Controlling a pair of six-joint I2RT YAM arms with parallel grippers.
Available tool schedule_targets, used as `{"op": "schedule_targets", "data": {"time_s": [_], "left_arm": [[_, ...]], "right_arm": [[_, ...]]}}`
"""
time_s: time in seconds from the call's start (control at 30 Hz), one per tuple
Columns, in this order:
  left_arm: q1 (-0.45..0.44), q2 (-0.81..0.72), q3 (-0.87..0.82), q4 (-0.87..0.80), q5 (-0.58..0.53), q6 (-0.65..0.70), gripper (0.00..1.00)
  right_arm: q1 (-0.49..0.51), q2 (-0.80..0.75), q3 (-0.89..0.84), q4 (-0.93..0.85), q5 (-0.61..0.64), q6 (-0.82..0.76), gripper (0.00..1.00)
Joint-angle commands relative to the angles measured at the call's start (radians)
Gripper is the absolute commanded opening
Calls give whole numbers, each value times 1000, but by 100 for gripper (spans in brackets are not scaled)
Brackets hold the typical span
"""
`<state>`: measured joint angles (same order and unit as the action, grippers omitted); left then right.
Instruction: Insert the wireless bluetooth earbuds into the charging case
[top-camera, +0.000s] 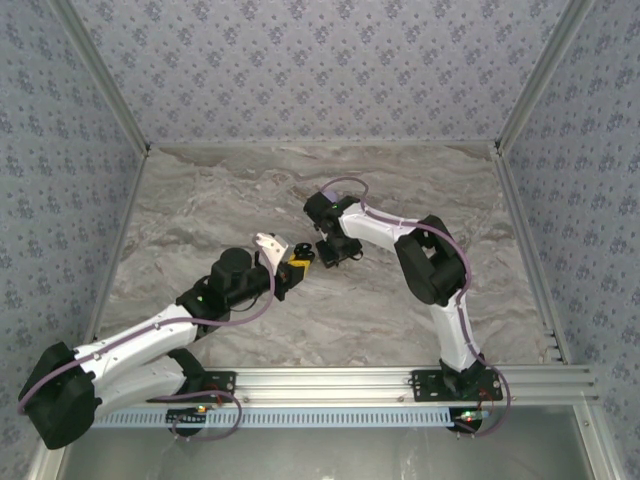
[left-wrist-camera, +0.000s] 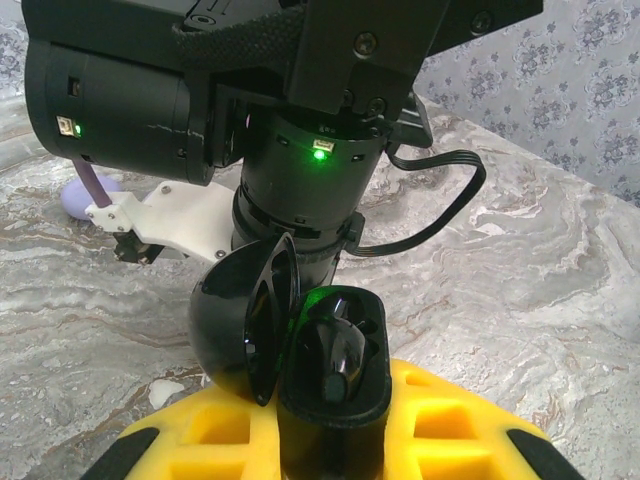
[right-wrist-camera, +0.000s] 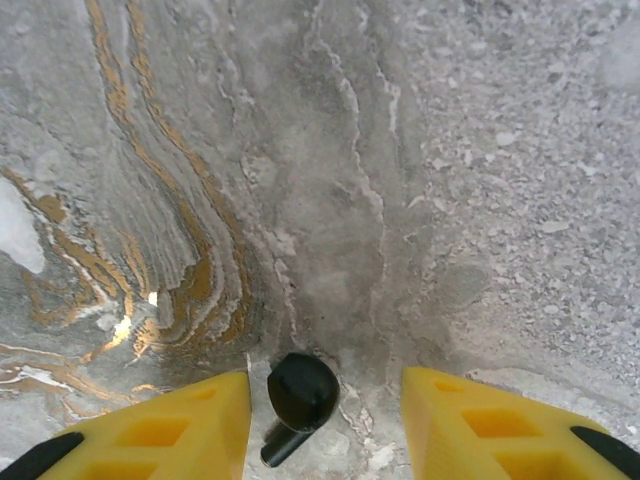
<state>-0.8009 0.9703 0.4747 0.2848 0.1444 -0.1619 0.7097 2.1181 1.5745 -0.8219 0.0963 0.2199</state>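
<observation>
The left hand (left-wrist-camera: 330, 432) is pressed tight on the charging case (left-wrist-camera: 335, 405), its yellow fingers (left-wrist-camera: 200, 435) clamped on either side of the black shell. The case stands upright in that grip with its lid (left-wrist-camera: 240, 320) flipped open to one side. A glossy black earbud (left-wrist-camera: 340, 362) sits down in the well, and green light glints off the inner rim.

Just above and behind the case looms the right arm's wrist (left-wrist-camera: 300, 170), a small green light (left-wrist-camera: 320, 153) lit on its collar and a black cable looping off it. Behind the wrist, a pale lavender rounded piece (left-wrist-camera: 88, 197) lies on the counter (top-camera: 200, 200), partly hidden, so I can't say what it is.

From above, the two hands meet near the middle of the counter, the left hand (top-camera: 297, 262) just beside the right hand (top-camera: 333, 252).

The right hand (right-wrist-camera: 325, 388) is spread, its yellow fingers (right-wrist-camera: 470, 425) well apart and pointed down at the marbled top. A second black earbud (right-wrist-camera: 300, 392) lies between them, stem toward the camera and nearer one finger than the other. I can't tell whether it touches that finger.
</observation>
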Motion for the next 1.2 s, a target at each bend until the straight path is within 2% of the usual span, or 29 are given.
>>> {"op": "schedule_targets", "data": {"time_s": [0.0,0.37,0.53,0.8,1.17], "left_arm": [[-7,-10,45,4,-1,-2,8],[-7,-12,45,4,-1,-4,8],[-7,-12,46,4,-2,-4,8],[-7,-15,47,4,-3,-4,8],[-7,-23,46,0,-1,-1,8]], "right_arm": [[4,-26,-32,-69,63,10,45],[-9,-56,-51,-88,118,24,45],[-11,-83,-54,-73,80,19,45],[-18,-121,-48,4,-96,7,45],[-18,-10,58,-51,-50,-6,43]]}}
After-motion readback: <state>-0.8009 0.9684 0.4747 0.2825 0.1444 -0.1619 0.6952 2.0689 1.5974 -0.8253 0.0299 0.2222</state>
